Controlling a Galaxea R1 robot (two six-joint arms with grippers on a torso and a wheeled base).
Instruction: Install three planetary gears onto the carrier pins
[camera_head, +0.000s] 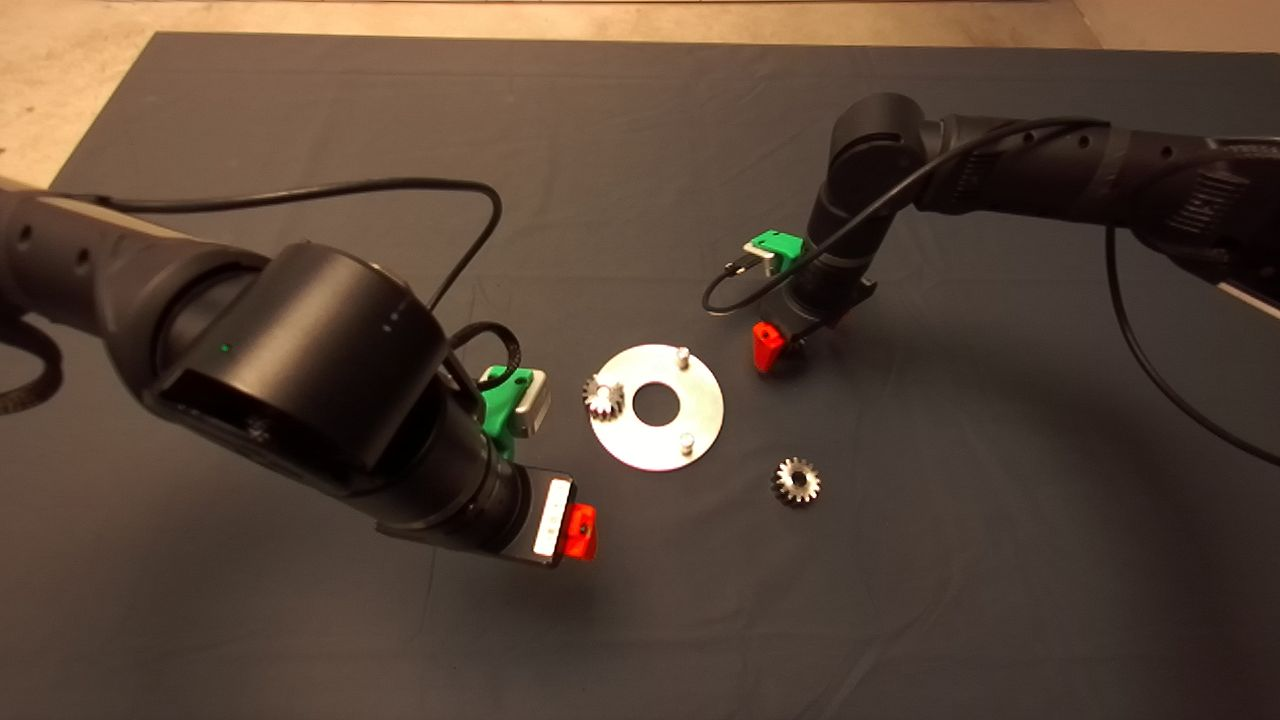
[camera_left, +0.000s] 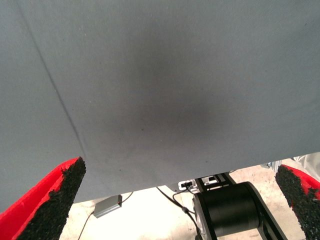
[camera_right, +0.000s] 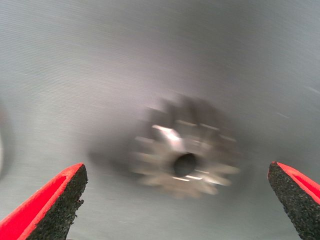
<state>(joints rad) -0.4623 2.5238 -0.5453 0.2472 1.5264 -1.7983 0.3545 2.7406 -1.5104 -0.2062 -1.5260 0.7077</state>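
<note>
My right end effector (camera_right: 175, 200), wide open and empty, hangs over a loose gear (camera_right: 185, 147) lying flat, bore up, between my fingers; left idle

Dark grey mat (camera_head: 300, 620), plain and unpatterned. Shiny silver disc (camera_head: 700, 420) carrying pale silvery pins (camera_head: 682, 353). Dark steel gears (camera_head: 797, 481) with bright glinting tooth faces, dark bore in the middle (camera_right: 186, 164). Black arms (camera_head: 300, 380), green camera mounts (camera_head: 778, 245), red fingers (camera_right: 45, 210) faced with speckled black pads (camera_left: 60, 200).
</note>
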